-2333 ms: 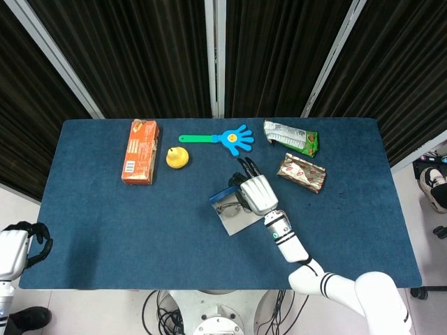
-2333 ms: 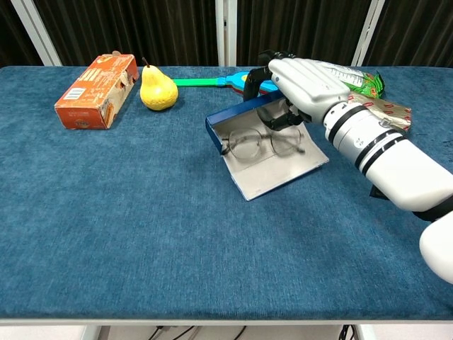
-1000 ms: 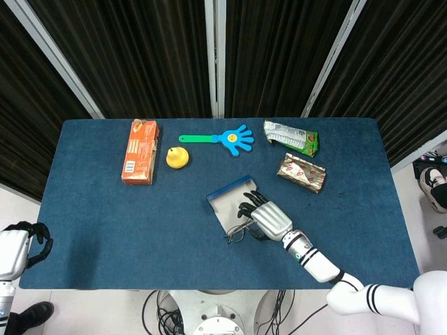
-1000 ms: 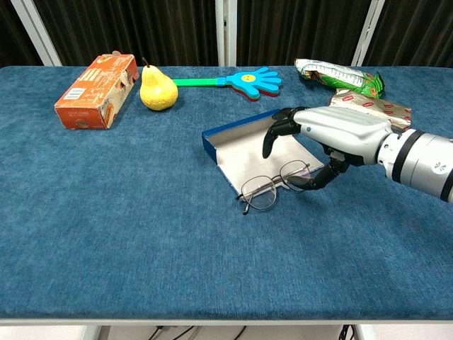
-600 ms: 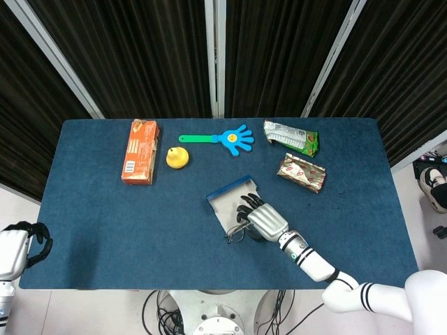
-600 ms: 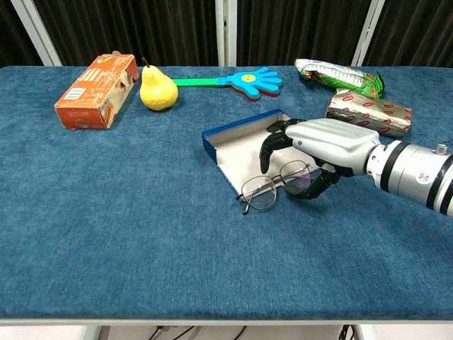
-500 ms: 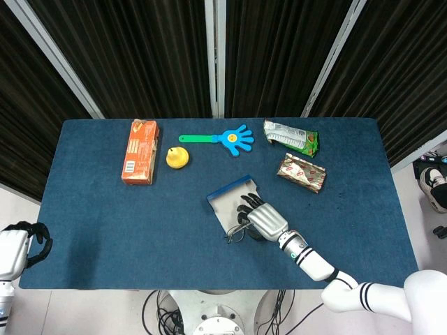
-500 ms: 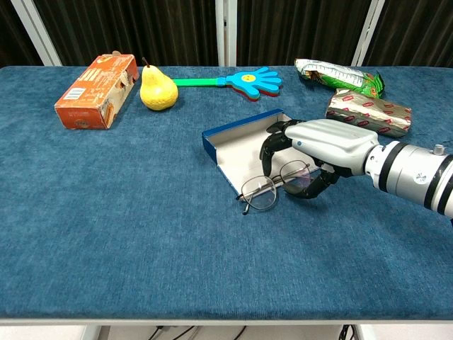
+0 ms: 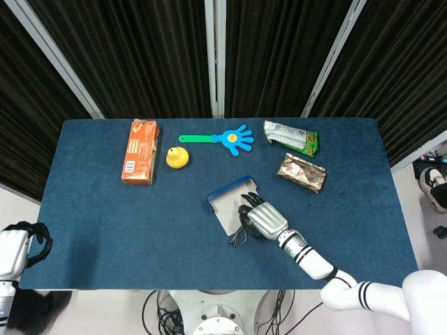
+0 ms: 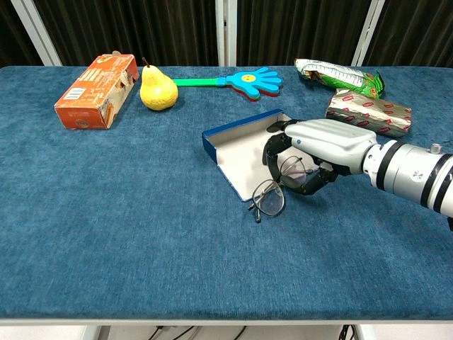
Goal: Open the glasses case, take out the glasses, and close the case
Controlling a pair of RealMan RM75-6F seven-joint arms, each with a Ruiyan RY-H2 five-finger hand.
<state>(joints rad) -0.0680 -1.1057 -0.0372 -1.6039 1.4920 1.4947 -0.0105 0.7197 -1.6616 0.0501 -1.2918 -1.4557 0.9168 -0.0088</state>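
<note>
The glasses case (image 10: 237, 145) lies open near the table's middle, blue-rimmed with a pale inside; in the head view the case (image 9: 227, 201) shows the same. My right hand (image 10: 315, 152) sits at the case's right front corner and grips the wire-framed glasses (image 10: 270, 198) by one lens between curled fingers. The other lens hangs tilted just past the case's front edge. From above, the right hand (image 9: 264, 218) covers most of the glasses (image 9: 239, 239). My left hand (image 9: 21, 244) stays off the table's lower left corner, holding nothing, fingers loosely curled.
An orange carton (image 10: 95, 91) and a yellow pear (image 10: 157, 88) stand at the back left. A blue hand-shaped clapper (image 10: 244, 80) lies behind the case. Two snack packets (image 10: 364, 110) sit at the back right, close behind my right forearm.
The glasses lay flat across the case's front edge half a second ago. Now my right hand's fingers have curled tighter on one lens and the frame has swung round and tilted up.
</note>
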